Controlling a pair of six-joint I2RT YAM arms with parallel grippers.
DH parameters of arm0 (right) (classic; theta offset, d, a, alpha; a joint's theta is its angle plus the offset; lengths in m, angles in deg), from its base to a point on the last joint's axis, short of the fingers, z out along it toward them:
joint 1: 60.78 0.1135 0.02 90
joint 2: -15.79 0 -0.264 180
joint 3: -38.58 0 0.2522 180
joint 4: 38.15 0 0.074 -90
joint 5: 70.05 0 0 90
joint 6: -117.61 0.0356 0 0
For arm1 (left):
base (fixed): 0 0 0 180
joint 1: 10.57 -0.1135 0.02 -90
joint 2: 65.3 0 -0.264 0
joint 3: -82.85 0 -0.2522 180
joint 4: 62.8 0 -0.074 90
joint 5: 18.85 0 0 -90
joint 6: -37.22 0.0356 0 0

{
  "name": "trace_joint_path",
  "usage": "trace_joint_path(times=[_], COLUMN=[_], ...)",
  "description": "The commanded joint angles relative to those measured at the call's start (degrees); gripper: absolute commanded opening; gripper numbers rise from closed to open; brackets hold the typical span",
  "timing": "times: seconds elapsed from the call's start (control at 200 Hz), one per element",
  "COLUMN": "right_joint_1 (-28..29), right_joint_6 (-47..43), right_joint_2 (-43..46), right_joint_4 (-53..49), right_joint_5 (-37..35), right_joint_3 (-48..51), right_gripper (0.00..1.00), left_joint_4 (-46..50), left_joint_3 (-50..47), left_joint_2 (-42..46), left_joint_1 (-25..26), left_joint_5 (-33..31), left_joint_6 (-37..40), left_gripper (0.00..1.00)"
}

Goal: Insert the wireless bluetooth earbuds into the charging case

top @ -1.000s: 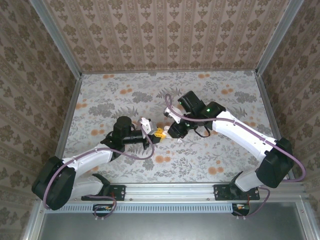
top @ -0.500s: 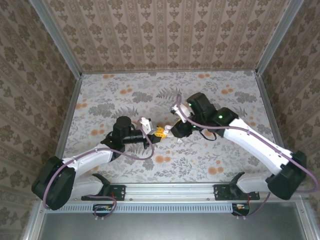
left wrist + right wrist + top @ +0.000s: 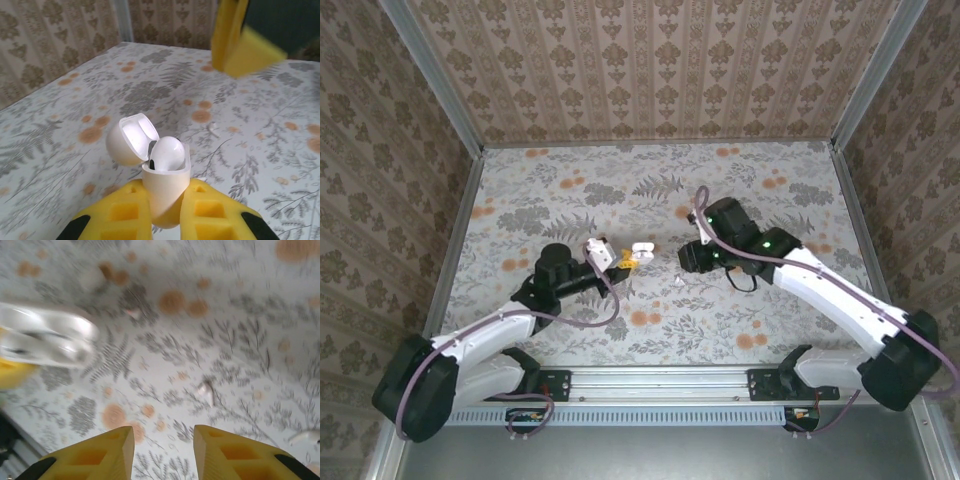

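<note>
left gripper (image 3: 623,262) clamped on open case (image 3: 165,182), earbud (image 3: 167,152) seated inside, right gripper (image 3: 162,452) parted, empty, at case's 3 o'clock, loose earbud (image 3: 206,391) on table (image 3: 570,200) at 4 o'clock

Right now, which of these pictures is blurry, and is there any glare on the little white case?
Left wrist view: the case is sharp, with bright glare inside its open lid; the table behind goes soft. Right wrist view: smeared by motion, the case a white streak, though the yellow fingers look crisp. Top view: sharp and evenly lit.
</note>
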Motion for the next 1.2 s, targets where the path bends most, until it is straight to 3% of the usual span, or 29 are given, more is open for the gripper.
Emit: trace_joint_path(times=[0.0, 0.33, 0.925, 1.195], right_joint_1=[0.47, -1.2, -1.2, -1.2], right_joint_6=[1.39, -2.7, -4.81, -4.13], right_joint_2=[-5.33, -26.16, -35.36, -35.23], right_joint_4=[1.16, 0.53, -1.75, -2.69], right_joint_5=[-1.99, 2.33, -1.37, -1.36], right_joint_3=[2.41, -4.46, -9.7, -8.6], right_gripper=[0.38, 0.39, 0.37, 0.29], left_joint_4=[1.24, 4.31, 4.99, 5.28], left_joint_3=[-2.05, -4.62, -6.12, -6.52], left_joint_2=[3.49, 8.59, 10.54, 11.34], left_joint_1=[-0.61, -1.16, -1.6, -1.77], left_joint_5=[-4.73, -5.85, -6.31, -6.45], left_joint_6=[-1.46, -2.08, -2.14, -2.17], left_gripper=[0.0, 0.0, 0.0, 0.0])
